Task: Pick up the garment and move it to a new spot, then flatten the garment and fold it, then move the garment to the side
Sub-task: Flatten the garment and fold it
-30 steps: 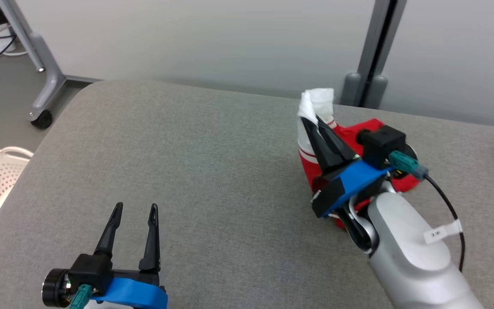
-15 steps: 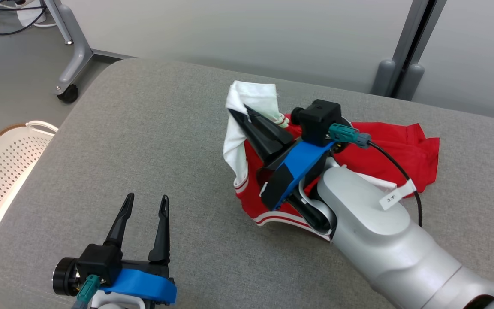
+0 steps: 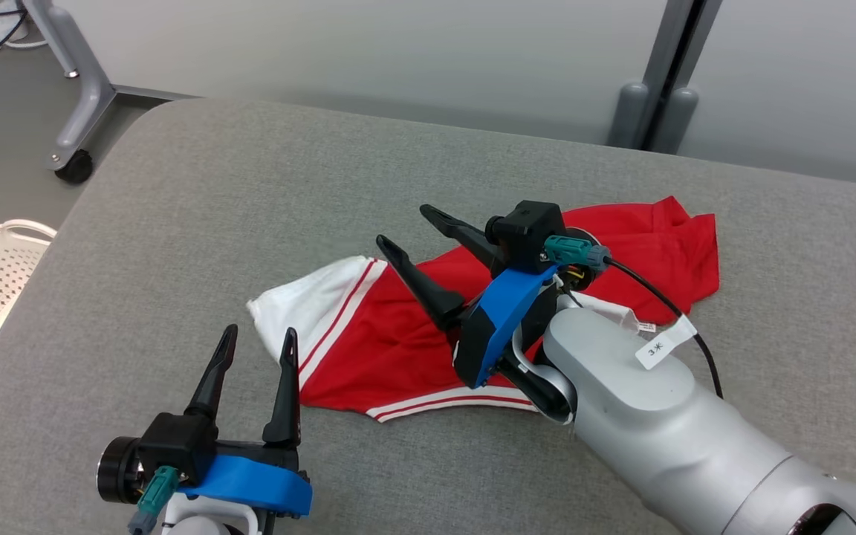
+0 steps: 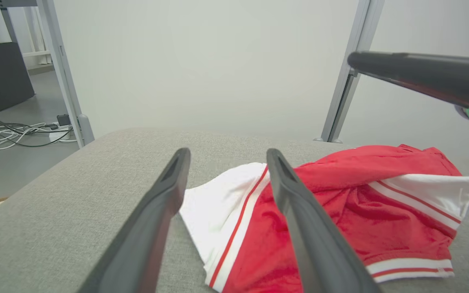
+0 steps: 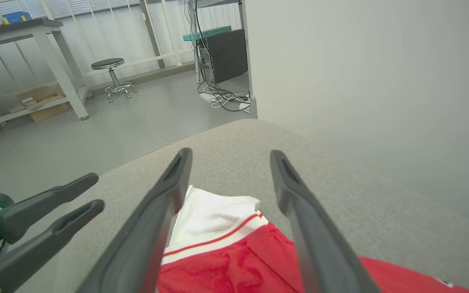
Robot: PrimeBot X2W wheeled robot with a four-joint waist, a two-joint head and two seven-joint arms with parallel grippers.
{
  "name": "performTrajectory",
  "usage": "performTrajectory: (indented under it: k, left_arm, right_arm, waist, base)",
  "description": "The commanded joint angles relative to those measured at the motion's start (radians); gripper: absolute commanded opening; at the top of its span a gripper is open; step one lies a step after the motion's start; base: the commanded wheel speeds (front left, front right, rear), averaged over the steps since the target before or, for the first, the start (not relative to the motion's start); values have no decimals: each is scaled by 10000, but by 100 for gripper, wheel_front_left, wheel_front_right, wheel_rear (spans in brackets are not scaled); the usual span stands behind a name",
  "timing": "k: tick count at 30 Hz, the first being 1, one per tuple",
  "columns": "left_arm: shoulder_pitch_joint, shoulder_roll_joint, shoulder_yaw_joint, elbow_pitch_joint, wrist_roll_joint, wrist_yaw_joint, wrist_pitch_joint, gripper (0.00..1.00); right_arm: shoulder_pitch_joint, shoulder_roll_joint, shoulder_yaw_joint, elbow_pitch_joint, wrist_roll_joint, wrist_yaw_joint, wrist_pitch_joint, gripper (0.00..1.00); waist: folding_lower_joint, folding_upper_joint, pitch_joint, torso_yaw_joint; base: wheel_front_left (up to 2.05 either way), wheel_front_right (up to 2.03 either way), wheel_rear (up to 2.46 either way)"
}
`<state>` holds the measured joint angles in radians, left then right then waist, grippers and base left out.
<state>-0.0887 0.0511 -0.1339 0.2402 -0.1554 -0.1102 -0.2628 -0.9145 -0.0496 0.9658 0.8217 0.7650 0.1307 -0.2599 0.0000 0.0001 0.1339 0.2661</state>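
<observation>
A red-and-white garment (image 3: 368,349) lies loosely rumpled on the grey tabletop (image 3: 250,193). Over the garment's red middle hangs the right pincer (image 3: 402,226), its fingers spread wide and gripping nothing. Just beside the garment's white end sits the left pincer (image 3: 261,331), also spread and empty.

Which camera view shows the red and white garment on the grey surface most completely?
The head view: the garment shows there in full outline, though the right arm hides part of its middle. The left wrist view shows the garment low and foreshortened; the right wrist view gives its white end and some red cloth.
</observation>
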Motion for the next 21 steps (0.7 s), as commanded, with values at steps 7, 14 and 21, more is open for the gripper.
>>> performTrajectory:
  k: [7, 14, 21]
  left_arm:
    - [4, -12, 250, -72, 194, 10, -26, 100]
    - [333, -5, 693, -214, 438, -60, -26, 100]
    - [571, -4, 812, -243, 602, -124, -26, 100]
  right_arm:
    - [645, -23, -1718, 112, -1460, 3, -52, 100]
    - [2123, -350, -4390, -709, -3615, 3, -53, 100]
    - [4035, -845, -6463, -2313, -4778, 2, -54, 100]
  waist:
    - [0, -1, -164, -668]
    - [0, -1, -340, -1449]
    - [0, -1, -478, -1919]
  base:
    - [0, 0, 0]
    - [0, 0, 0]
    - [0, 0, 0]
